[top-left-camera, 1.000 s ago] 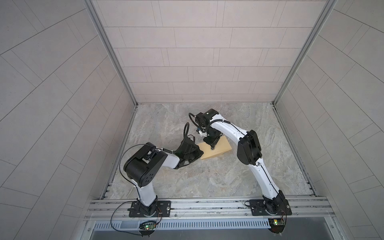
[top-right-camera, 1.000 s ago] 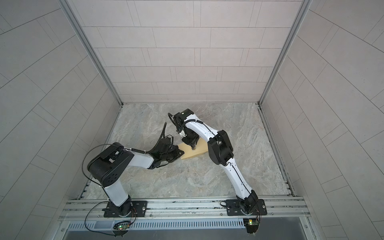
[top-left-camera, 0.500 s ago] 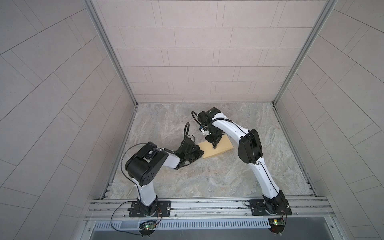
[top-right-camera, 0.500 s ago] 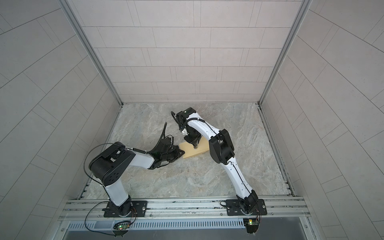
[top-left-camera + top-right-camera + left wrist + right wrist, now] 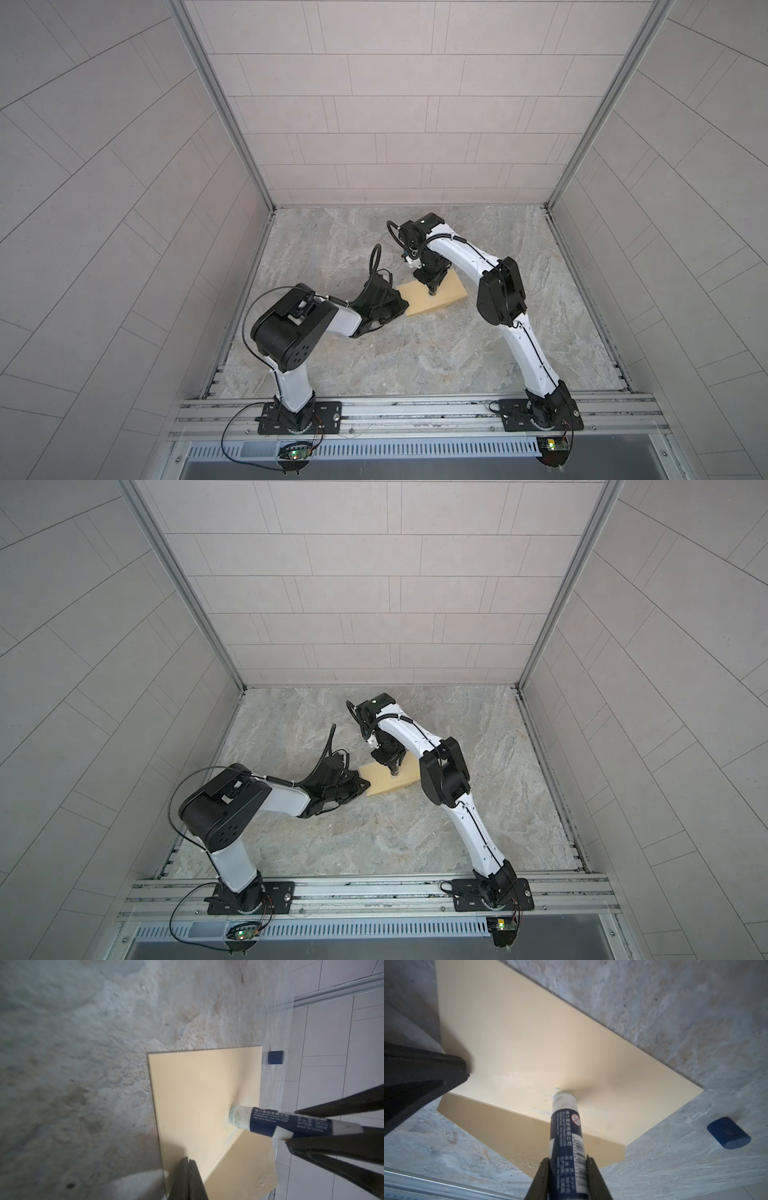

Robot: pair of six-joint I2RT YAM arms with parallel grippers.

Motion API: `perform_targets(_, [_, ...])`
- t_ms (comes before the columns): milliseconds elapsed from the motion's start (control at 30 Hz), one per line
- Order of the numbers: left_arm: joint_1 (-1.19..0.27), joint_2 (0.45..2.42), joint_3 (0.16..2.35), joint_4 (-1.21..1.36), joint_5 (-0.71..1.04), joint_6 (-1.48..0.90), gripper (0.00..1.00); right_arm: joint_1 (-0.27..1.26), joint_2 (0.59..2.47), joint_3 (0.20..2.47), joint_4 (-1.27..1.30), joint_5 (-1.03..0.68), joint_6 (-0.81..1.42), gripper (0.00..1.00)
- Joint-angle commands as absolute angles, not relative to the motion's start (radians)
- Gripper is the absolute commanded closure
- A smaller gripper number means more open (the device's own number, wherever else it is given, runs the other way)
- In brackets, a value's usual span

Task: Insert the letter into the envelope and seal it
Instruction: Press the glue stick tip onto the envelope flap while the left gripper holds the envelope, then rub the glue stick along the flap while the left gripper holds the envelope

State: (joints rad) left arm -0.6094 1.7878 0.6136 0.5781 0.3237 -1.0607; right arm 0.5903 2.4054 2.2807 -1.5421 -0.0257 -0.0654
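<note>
Right wrist view: the right claw (image 5: 568, 1160) pinches a glue stick (image 5: 564, 1126), one finger on each side of its blue-and-white barrel. The pale tip of the stick touches the envelope (image 5: 529, 1043) just beside the fold of the flap (image 5: 508, 1128). Faint whitish smears lie on the paper by the tip. The flap is open and lies flat on the counter (image 5: 675, 1012), darker tan than the body. A blue cap (image 5: 729, 1135) stands upright on the counter near one short end of the envelope, apart from it.

Left wrist view: the left claw (image 5: 188, 1160) has its fingers pressed together, and their tips sit on the envelope (image 5: 197, 1095) at its other short end. I cannot tell whether any paper is caught between them. The glue stick (image 5: 280, 1124) comes in at a slant, and the cap (image 5: 275, 1057) stands beyond the far edge of the envelope.

In both top views the envelope (image 5: 451, 291) (image 5: 384, 785) lies near the middle of the counter (image 5: 415, 361), between the two arms. The left claw (image 5: 401, 305) is at its left end and the right claw (image 5: 432, 291) points down over its middle.
</note>
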Motion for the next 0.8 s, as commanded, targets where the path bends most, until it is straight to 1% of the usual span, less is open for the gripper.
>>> perform_targets(0, [-0.614, 1.813, 0.613, 0.456, 0.271, -1.027, 1.00, 0.571, 2.444, 2.287, -1.569, 0.055, -0.048, 1.00])
perform_targets(500, [-0.616, 1.810, 0.619, 0.442, 0.265, -1.017, 1.00, 0.523, 2.465, 2.293, -1.606, 0.138, -0.028, 1.00])
perform_targets(633, [-0.616, 1.808, 0.618, 0.442, 0.266, -1.019, 1.00, 0.524, 2.473, 2.309, -1.604, 0.115, -0.028, 1.00])
perform_targets(767, [-0.615, 1.807, 0.617, 0.440, 0.265, -1.020, 1.00, 0.525, 2.452, 2.354, -1.596, 0.046, -0.033, 1.00])
